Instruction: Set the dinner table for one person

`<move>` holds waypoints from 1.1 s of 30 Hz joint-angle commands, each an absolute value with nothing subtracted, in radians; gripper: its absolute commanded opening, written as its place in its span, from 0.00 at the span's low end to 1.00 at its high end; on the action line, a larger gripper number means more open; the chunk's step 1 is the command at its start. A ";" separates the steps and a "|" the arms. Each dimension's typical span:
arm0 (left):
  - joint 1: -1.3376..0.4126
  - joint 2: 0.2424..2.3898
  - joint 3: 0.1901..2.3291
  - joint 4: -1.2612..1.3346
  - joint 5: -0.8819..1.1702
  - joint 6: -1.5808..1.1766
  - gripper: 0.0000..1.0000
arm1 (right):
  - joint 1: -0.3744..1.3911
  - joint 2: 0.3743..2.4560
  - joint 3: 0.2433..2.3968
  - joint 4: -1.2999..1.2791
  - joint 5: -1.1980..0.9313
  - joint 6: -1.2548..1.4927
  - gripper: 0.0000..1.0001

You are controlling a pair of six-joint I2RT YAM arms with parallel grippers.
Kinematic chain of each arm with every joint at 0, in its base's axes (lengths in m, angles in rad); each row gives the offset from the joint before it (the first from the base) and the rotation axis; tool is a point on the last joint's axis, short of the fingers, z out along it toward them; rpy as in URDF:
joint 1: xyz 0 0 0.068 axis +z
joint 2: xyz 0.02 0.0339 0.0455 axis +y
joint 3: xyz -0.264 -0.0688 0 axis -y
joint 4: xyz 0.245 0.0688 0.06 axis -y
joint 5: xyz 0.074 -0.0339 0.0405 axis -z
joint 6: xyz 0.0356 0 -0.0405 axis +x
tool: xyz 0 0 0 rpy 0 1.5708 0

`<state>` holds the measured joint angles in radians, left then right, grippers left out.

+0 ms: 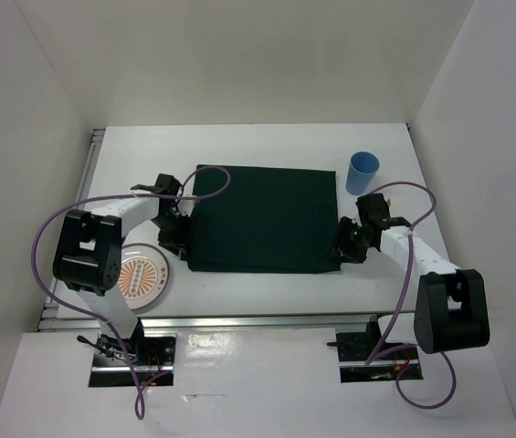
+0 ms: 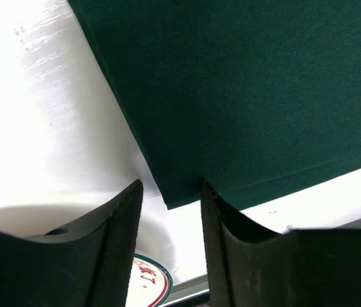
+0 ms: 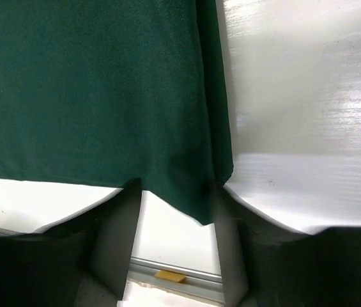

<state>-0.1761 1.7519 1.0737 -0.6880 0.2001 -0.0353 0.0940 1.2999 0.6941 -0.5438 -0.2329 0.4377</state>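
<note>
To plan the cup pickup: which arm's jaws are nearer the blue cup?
Right. The right arm's jaws sit at the green cloth's near right corner, on the blue cup's side; the left arm's at its near left corner.

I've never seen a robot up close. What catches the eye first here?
A dark green cloth lies spread in the middle of the white dinner table, with the left gripper and right gripper at its two near corners, jaws apart. A blue cup stands past its far right corner, a patterned plate near left.
</note>
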 commanded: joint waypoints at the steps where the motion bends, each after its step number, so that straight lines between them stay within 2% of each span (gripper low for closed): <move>1: -0.155 1.758 1.086 -0.710 0.270 -0.038 0.47 | 0.104 1.302 0.683 -0.546 -0.242 0.443 0.46; 2: -0.155 1.747 1.086 -0.710 0.282 -0.026 0.43 | 0.104 1.302 0.683 -0.537 -0.242 0.443 0.43; 4: -0.155 1.747 1.098 -0.724 0.314 -0.015 0.41 | 0.104 1.302 0.683 -0.537 -0.251 0.454 0.43; 6: -0.155 1.747 1.098 -0.738 0.325 -0.006 0.40 | 0.113 1.302 0.683 -0.551 -0.252 0.454 0.56; 10: -0.155 1.747 1.078 -0.738 0.334 0.003 0.44 | 0.137 1.293 0.692 -0.590 -0.178 0.508 0.65; 13: -0.155 1.747 1.078 -0.738 0.334 0.003 0.44 | 0.137 1.293 0.692 -0.591 -0.158 0.538 0.65; 17: -0.155 1.747 1.089 -0.738 0.345 0.012 0.34 | 0.137 1.316 0.660 -0.566 -0.170 0.574 0.58; 21: -0.155 1.758 1.089 -0.738 0.345 0.012 0.11 | 0.137 1.316 0.629 -0.545 -0.161 0.597 0.39; 24: -0.155 1.758 1.089 -0.738 0.354 0.021 0.04 | 0.137 1.307 0.629 -0.554 -0.161 0.606 0.39; 25: -0.155 1.758 1.089 -0.738 0.354 0.021 0.03 | 0.137 1.307 0.629 -0.566 -0.161 0.617 0.43; 26: -0.155 1.747 1.089 -0.738 0.354 0.021 0.01 | 0.137 1.307 0.629 -0.566 -0.152 0.617 0.58; 32: -0.155 1.717 1.089 -0.729 0.325 0.021 0.00 | 0.137 1.270 0.608 -0.577 -0.152 0.652 0.59; 33: -0.155 1.707 1.089 -0.729 0.325 0.021 0.00 | 0.137 1.261 0.589 -0.568 -0.152 0.661 0.56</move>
<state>-0.1558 1.7508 1.0737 -0.7143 0.3157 0.0021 0.1287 1.3003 0.6266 -0.5644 -0.1608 0.6250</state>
